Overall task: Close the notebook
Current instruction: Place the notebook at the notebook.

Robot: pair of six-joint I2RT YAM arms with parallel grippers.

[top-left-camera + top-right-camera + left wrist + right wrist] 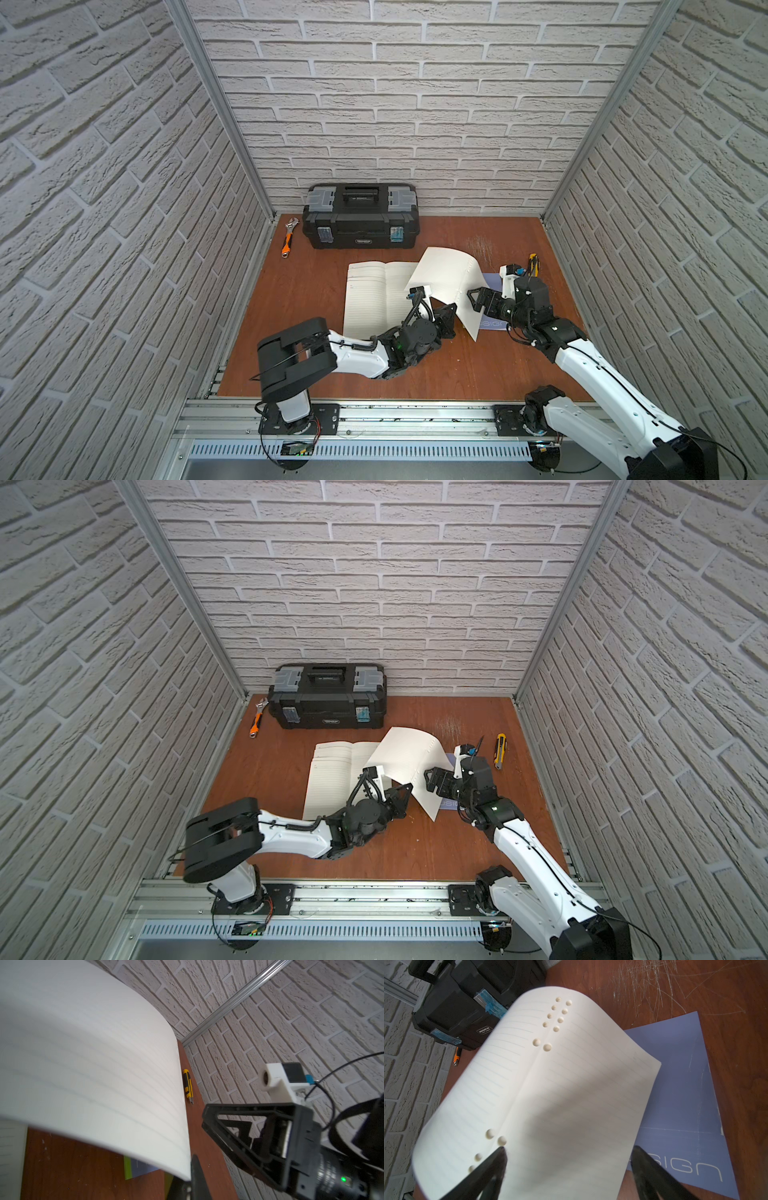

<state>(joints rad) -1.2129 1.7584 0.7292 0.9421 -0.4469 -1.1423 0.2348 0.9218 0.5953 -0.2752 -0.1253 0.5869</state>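
White brick walls enclose a red-brown worktop. The notebook lies open mid-worktop, with a sheaf of pages arched up over its blue cover. The left claw is pressed together on the sheaf's near edge. The right claw stands spread just beside it.

I find the notebook open and lying flat on the brown worktop, lined cream pages facing up. Its blue-violet cover, lettered in white, lies flat at the right side. A sheaf of leaves stands lifted and bowed above that cover, with punched holes along its fold.
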